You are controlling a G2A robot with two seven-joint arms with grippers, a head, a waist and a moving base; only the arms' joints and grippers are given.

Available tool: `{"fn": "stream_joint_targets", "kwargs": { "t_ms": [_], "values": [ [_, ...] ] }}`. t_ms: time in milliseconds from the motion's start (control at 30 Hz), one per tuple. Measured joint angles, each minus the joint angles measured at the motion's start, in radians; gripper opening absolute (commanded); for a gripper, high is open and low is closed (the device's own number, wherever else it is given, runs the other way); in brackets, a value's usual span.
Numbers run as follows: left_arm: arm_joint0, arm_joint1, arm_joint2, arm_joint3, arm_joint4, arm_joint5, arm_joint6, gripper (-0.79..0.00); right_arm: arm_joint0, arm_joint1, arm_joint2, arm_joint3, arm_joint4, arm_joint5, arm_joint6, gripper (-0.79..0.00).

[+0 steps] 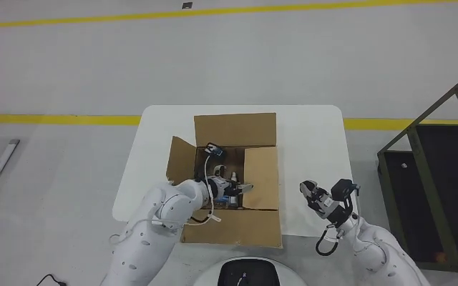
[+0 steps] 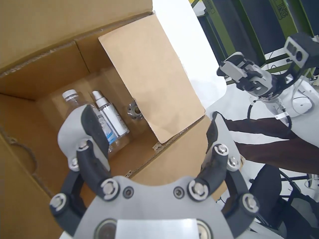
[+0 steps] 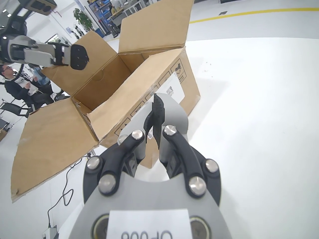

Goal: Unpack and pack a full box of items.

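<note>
Box (image 1: 261, 179) unpacking is judged begun: spread left pincer (image 2: 152, 115) is held over the bottles (image 2: 111, 119), descent required; right pincer (image 3: 157, 110) is pressed together.

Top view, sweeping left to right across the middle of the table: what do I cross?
left box flap → left tool, open → right box flap → bare table → right tool, shut → green rack
</note>
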Motion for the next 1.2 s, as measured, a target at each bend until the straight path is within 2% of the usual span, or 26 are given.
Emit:
{"fn": "stream_joint_targets", "kwargs": {
  "t_ms": [133, 333, 533, 833, 1200],
  "values": [
    [-0.051, -0.016, 0.059, 0.116, -0.075, 0.034, 0.022, 0.0, -0.008, 0.002, 0.012, 0.0, -0.016, -0.008, -0.007, -0.785],
    [-0.13, -0.036, 0.118, 0.286, -0.083, 0.093, 0.076, 0.0, -0.029, 0.002, 0.026, 0.006, -0.019, -0.006, -0.014, -0.785],
    [-0.172, -0.05, 0.122, 0.39, -0.224, 0.087, 0.062, 0.0, -0.035, 0.0, 0.018, 0.023, -0.019, 0.0, -0.007, -0.785],
    [-0.208, -0.062, 0.121, 0.478, -0.407, 0.048, 0.03, 0.0, 0.011, -0.017, -0.065, 0.109, -0.042, 0.002, -0.001, -0.785],
    [-0.215, -0.066, 0.108, 0.532, -0.595, 0.017, -0.023, 0.0, 0.116, -0.054, -0.211, 0.218, -0.065, 0.008, -0.014, -0.785]
  ]
}}
